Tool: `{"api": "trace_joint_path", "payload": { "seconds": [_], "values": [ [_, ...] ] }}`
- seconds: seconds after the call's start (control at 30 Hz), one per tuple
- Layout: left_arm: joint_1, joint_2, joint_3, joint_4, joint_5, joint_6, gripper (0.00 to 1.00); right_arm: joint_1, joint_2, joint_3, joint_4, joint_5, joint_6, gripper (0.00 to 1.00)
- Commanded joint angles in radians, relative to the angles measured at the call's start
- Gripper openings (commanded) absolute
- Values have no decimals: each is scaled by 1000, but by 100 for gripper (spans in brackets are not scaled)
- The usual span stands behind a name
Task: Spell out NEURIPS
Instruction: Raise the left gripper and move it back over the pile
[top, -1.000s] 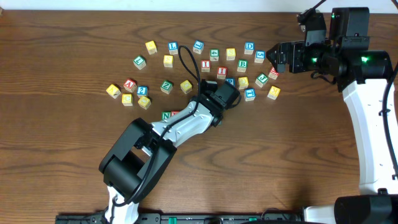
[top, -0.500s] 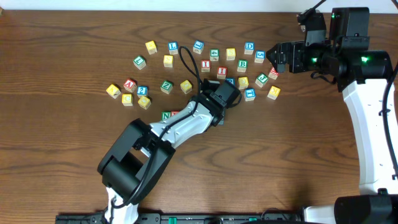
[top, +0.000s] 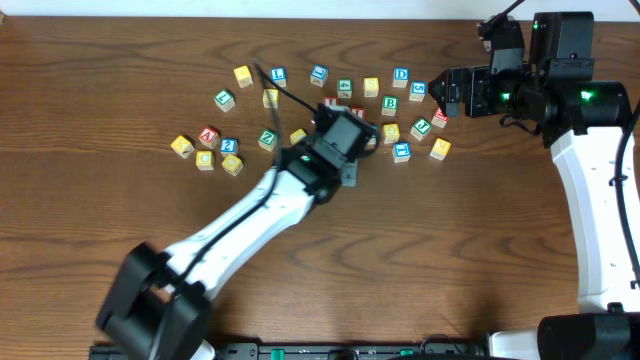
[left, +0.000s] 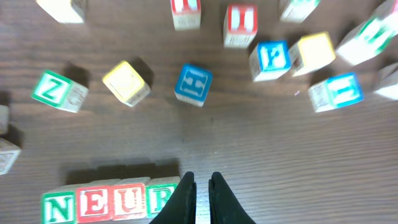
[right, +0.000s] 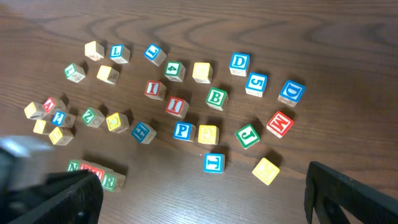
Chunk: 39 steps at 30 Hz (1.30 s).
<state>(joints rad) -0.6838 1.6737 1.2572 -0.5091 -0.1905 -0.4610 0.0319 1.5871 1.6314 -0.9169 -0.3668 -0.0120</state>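
Note:
A row of blocks reading N, E, U, R (left: 106, 202) lies on the wooden table; it also shows in the right wrist view (right: 93, 173). In the overhead view my left arm hides it. My left gripper (left: 200, 186) (top: 345, 150) is shut and empty, its tips just right of the R block. Two red I blocks (right: 154, 89) (right: 177, 106) and a blue P block (right: 183, 130) lie loose in the cluster beyond the row. My right gripper (top: 447, 92) (right: 205, 199) is wide open and empty, raised at the cluster's right end.
Several loose letter blocks are scattered across the table's far middle (top: 330, 100). A green Z (left: 59, 90), a yellow block (left: 126, 82) and a blue block (left: 193, 84) lie just beyond the row. A red M (right: 280, 123) and a yellow block (right: 266, 170) lie at the right.
My left arm has stretched out and risen, and its gripper has moved slightly up and left towards the cluster. The right arm has not moved.

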Motion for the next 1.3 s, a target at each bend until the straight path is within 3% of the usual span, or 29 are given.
{"api": "trace_joint_path", "payload": {
  "seconds": [0.0, 0.1, 0.23, 0.43, 0.77, 1.1, 1.27],
  "values": [
    [52, -72, 31, -7, 67, 23, 9, -4, 3, -3, -1, -6, -12, 99],
    [101, -109, 45, -16, 119, 24, 9, -4, 3, -3, -1, -6, -12, 99],
    [166, -117, 107, -71, 162, 58, 17, -4, 3, -3, -1, -6, -12, 99],
    [235, -116, 224, -157, 161, 106, 38, -4, 3, -3, -1, -6, -11, 99],
    [314, -73, 414, -257, 181, 173, 54, -4, 3, -3, -1, -6, -12, 99],
    [347, 158, 794, -467, 184, 256, 70, -4, 3, -3, -1, -6, -12, 99],
    [347, 290, 909, -492, 184, 268, 75, -4, 3, -3, -1, -6, -12, 99]
  ]
}}
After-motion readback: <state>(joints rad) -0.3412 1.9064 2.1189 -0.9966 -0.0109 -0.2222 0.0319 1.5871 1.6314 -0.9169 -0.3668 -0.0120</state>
